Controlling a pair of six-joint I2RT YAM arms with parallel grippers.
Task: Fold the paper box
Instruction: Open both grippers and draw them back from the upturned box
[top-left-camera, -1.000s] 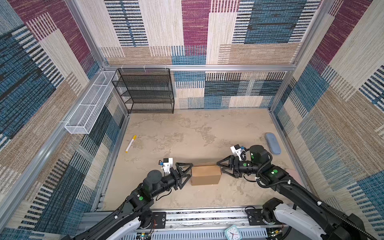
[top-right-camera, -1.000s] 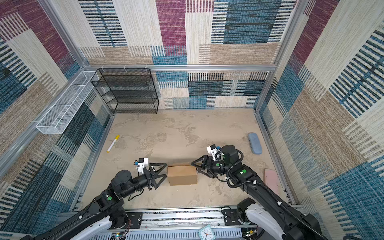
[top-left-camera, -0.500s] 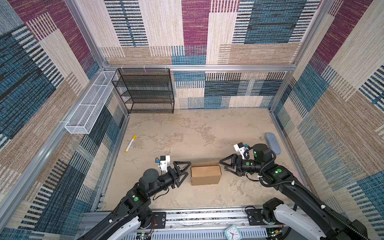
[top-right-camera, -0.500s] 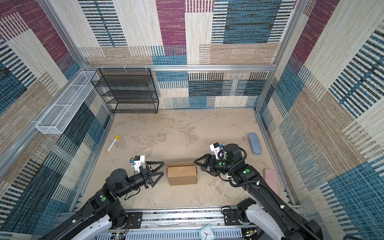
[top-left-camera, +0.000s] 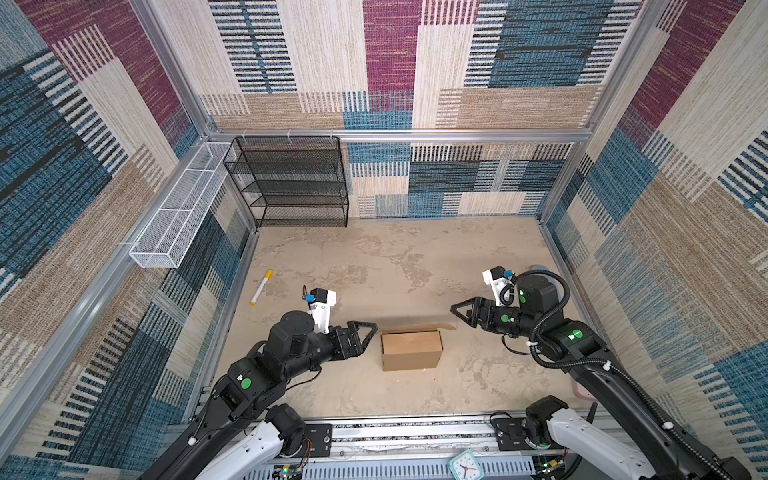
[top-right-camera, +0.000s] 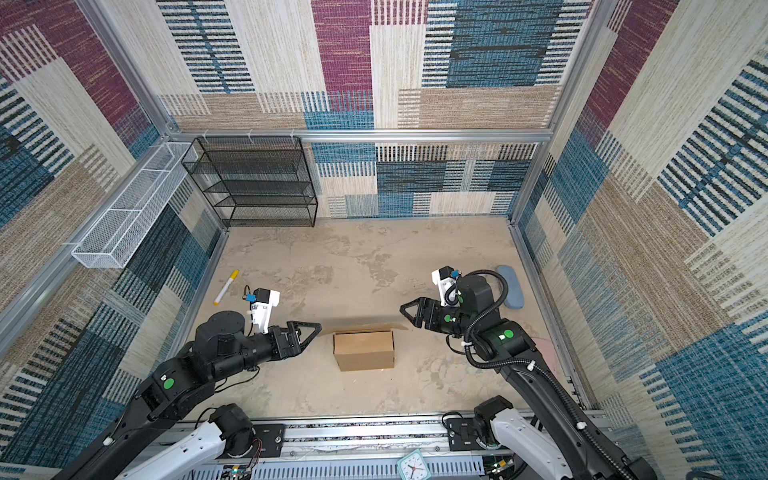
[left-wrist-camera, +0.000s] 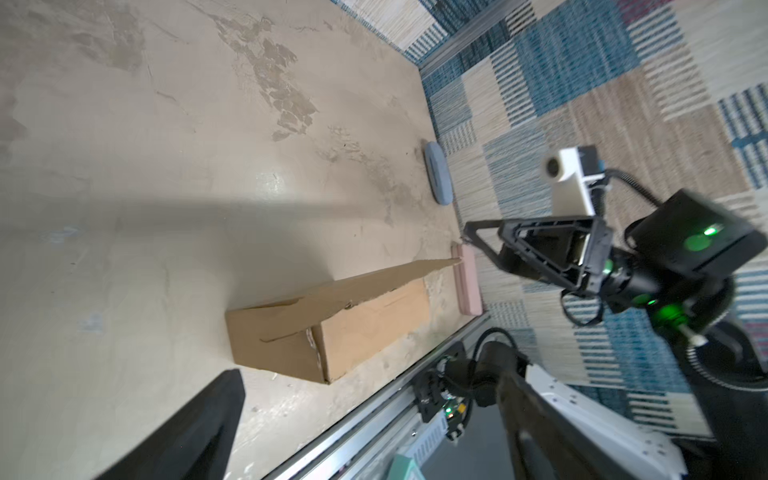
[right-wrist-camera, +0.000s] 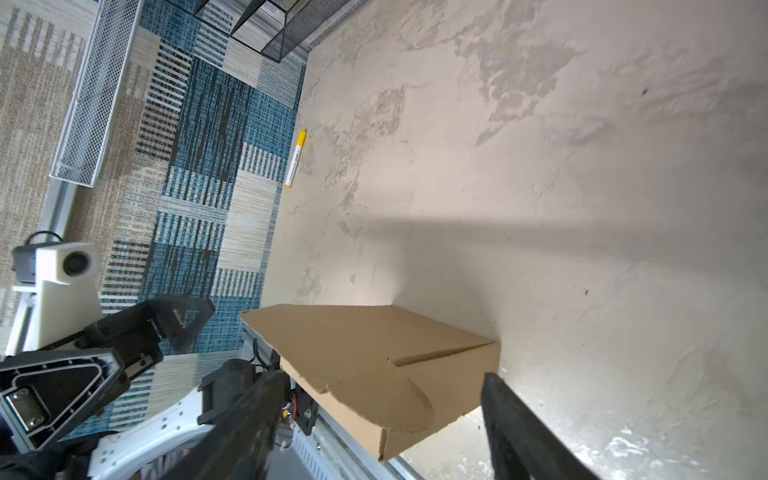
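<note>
The paper box (top-left-camera: 411, 349) (top-right-camera: 363, 348) is plain brown cardboard and rests on the floor near the front, between my two grippers. A thin flap edge (top-left-camera: 432, 327) runs along its far side and sticks out past its right end. My left gripper (top-left-camera: 370, 332) (top-right-camera: 313, 330) hovers just off the box's left end, open and touching nothing. To the right and slightly farther back, my right gripper (top-left-camera: 457, 311) (top-right-camera: 405, 309) is open and apart from the box. The left wrist view shows the box (left-wrist-camera: 332, 316) beyond the open left gripper (left-wrist-camera: 370, 374). The right wrist view shows the box (right-wrist-camera: 374, 361) ahead of the open right gripper (right-wrist-camera: 382, 376).
A yellow-capped marker (top-left-camera: 262, 286) lies at the left wall. A black mesh shelf (top-left-camera: 291, 183) stands at the back left, beside a white wire basket (top-left-camera: 178, 216) on the left wall. A blue-grey pad (top-right-camera: 510, 286) and a pink pad (left-wrist-camera: 467, 282) lie by the right wall.
Both grippers have drawn away from the box's ends, the left one leftward, the right one rightward and back. The box stays in place.
</note>
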